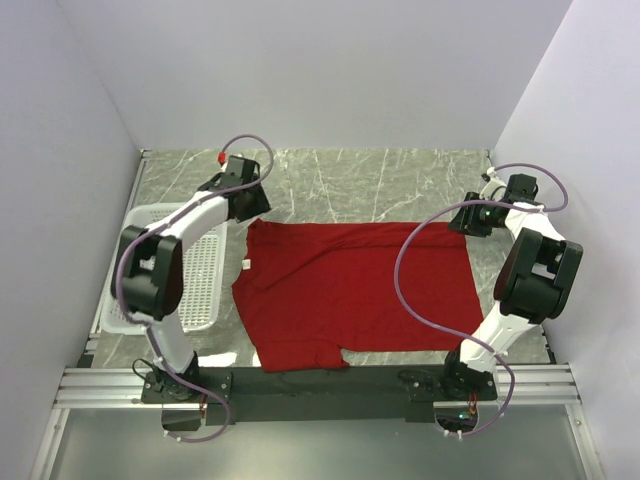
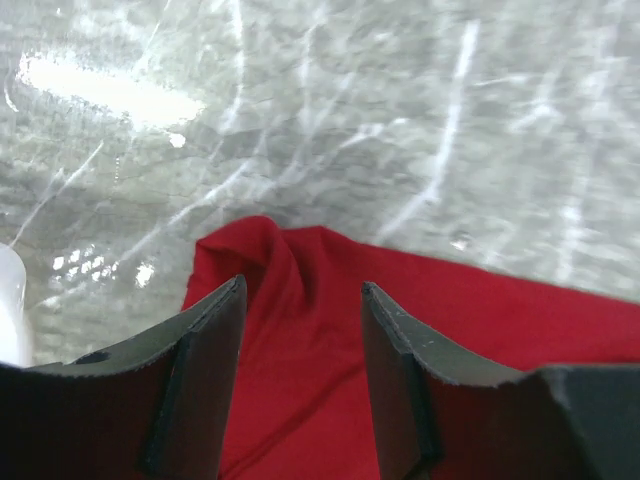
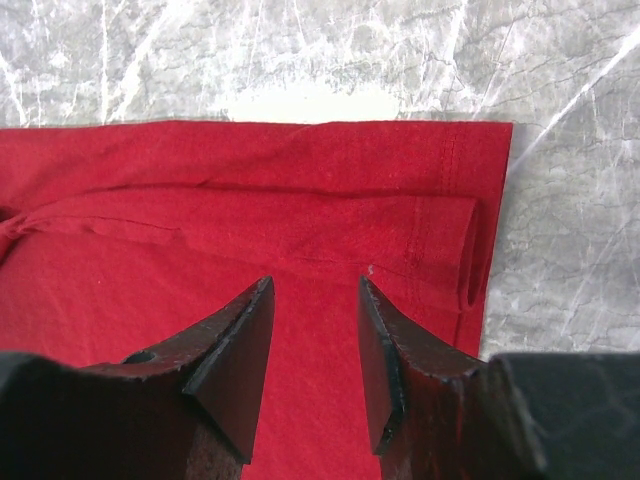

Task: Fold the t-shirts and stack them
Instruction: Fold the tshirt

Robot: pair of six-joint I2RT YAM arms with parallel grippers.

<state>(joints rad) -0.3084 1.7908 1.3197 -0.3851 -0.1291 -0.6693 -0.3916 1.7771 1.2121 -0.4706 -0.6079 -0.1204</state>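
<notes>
A grey marbled tabletop point(image 1: 380, 180) lay between pale walls. The plain deep-red short-sleeved cloth t-shirt point(image 1: 350, 290) lay spread flat near its middle, just beside the white plastic mesh basket point(image 1: 205, 280), with a strip along the far edge doubled over. The left gripper point(image 2: 303, 295) hung over the shirt's far left corner and the right gripper point(image 3: 315, 290) over its far right hem. Both had fingers moderately parted, pinching nothing. Folding seemed barely begun. Next, each would probably need to lower, close on its corner and draw it nearward.
</notes>
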